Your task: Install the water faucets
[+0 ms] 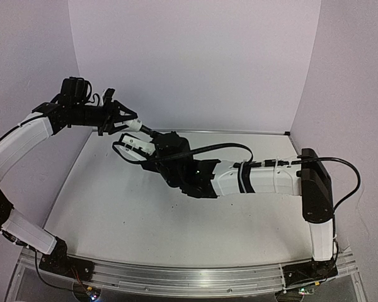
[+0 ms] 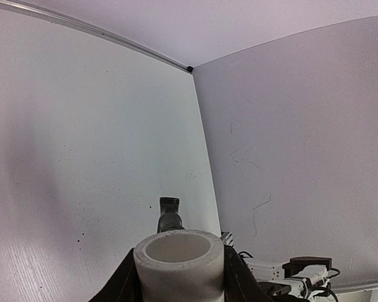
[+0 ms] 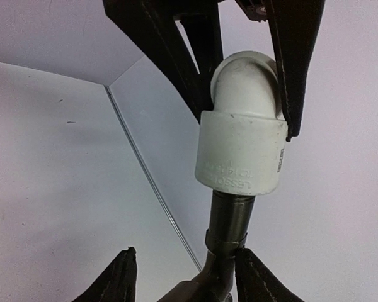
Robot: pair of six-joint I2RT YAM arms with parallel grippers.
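My left jaws (image 3: 246, 94) are shut tight on the white fitting (image 3: 242, 148), one finger on each side of its bent top. It hangs in the air over the far left part of the desk (image 1: 113, 207). My right jaws (image 3: 186, 258) are part way open around the dark faucet stem (image 3: 230, 217). One finger touches the stem's side and the other has a gap beside it, so I do not hold it yet. The stem is long and thin. Its long line runs straight out from between my right jaws into the round mouth of the white fitting, so the white fitting sits right in front of those jaws and in line with them. I cannot tell how far in the stem goes. My right arm is the one at the stem, and my left arm only holds the white part. I think the next move needs my right jaws to squeeze the stem and turn it about that long line. The white fitting has raised letters on its wide band. They are upside down in my right wrist view and look like "LESSO". The smaller marks and a grey strip on the side are too tiny to read.
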